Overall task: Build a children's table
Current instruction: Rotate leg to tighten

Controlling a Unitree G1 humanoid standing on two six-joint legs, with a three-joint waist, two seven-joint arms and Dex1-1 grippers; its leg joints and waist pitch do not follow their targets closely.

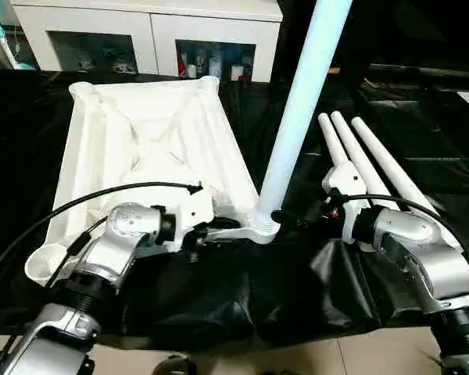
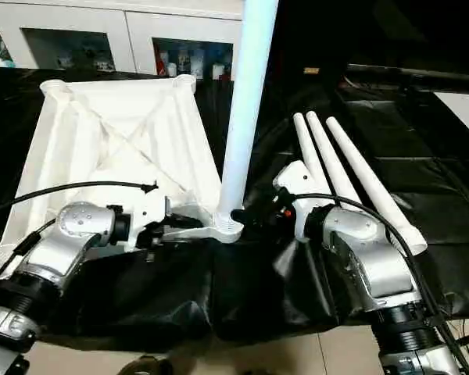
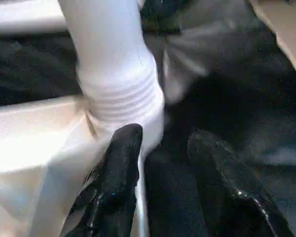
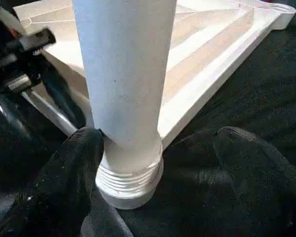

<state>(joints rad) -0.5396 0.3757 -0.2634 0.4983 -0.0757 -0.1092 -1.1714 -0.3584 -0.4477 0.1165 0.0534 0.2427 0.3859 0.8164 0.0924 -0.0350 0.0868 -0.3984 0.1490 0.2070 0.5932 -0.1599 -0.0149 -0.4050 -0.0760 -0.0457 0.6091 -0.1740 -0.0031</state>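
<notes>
**One leg standing in the corner socket**

The tabletop [image 1: 141, 148] lies upside down on the black-covered bench [image 1: 422, 148] — one leg [image 1: 301, 109] upright in its near corner. Three spare legs [image 1: 367, 164] lie right, a cabinet [image 1: 148, 35] behind. Left pincer [image 3: 160, 168] narrow, fingers just short of the socket; right pincer [image 4: 153, 168] wide around the leg base, holding nothing.

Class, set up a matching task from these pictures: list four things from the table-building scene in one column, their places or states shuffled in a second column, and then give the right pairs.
Column one:
1. upright leg
2. three spare legs
3. table top
4. glass-door cabinet

Column two:
A. lying side by side on the black cover
B. standing behind the work table
C. lying underside up, ribs showing
D. standing in a near corner socket, threads still visible

Pairs: 1-D, 2-A, 3-C, 4-B
</notes>
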